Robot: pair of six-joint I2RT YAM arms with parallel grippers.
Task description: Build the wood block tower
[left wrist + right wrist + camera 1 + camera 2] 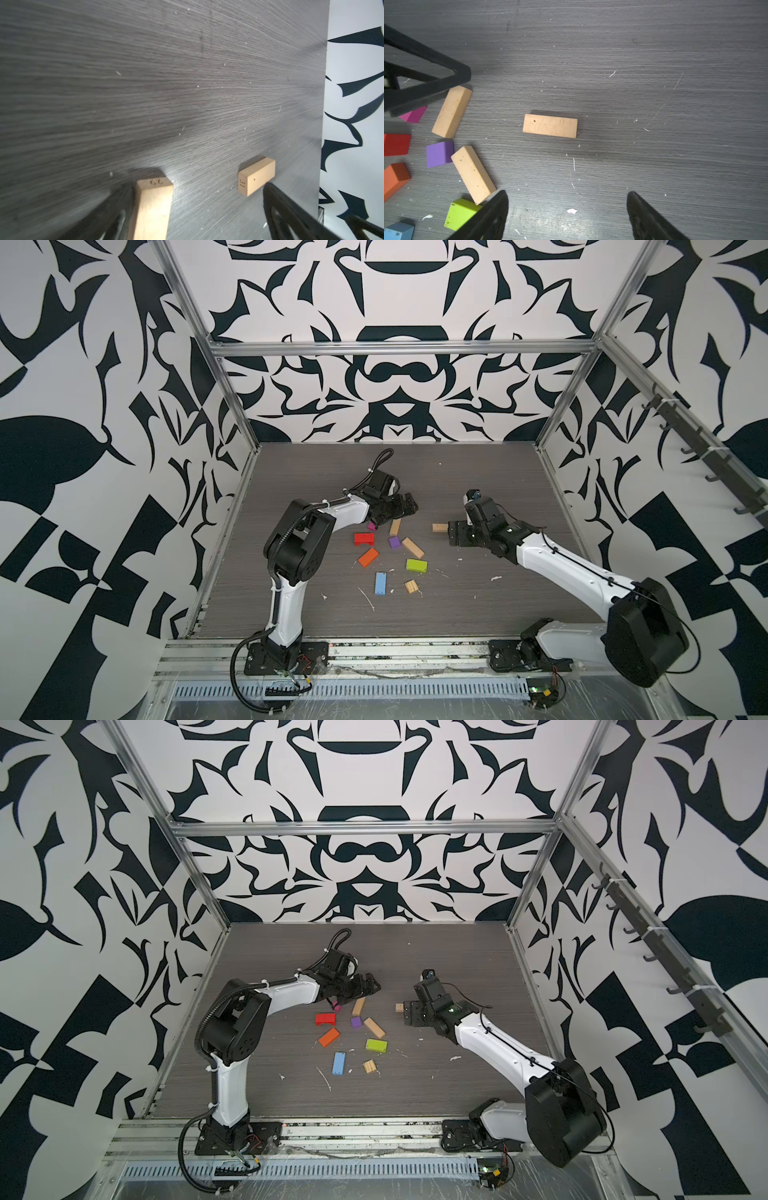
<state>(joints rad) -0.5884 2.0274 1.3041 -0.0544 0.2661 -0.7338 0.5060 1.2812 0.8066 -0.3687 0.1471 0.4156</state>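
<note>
wood blocks [368, 557] all loose on the grey table [478, 605], mid frame in both top views, between the two arms. each lies flat on its own; nothing stacked yet.

left pincer [401, 509] hangs low over the upper edge of the scatter, jaws spread wide, gripping nothing. in its wrist view the plank marked 29 [152, 207] lies on the table between the fingers [270, 193], close against one of them; can't tell if it touches. magenta cube [371, 526] sits half under that pincer, at the upper left of the scatter.

right pincer [452, 535] also released, jaws apart and empty. plank marked 31 [550, 125] lies alone at the centre of the right wrist view, ahead of the fingertips [500, 203] and apart from them. in both top views it pokes out to the left of the pincer, well off to the right of the other blocks.

rest of the scatter, in a top view: red block [364, 538] below the magenta cube, orange block [368, 557] below the red. purple cube [394, 542] just beside the end of a third plank [412, 547], which lies slantwise. green block [416, 565] below that plank. blue block [380, 583] and ridged square [411, 586] lowest in frame, near each other but apart.
</note>
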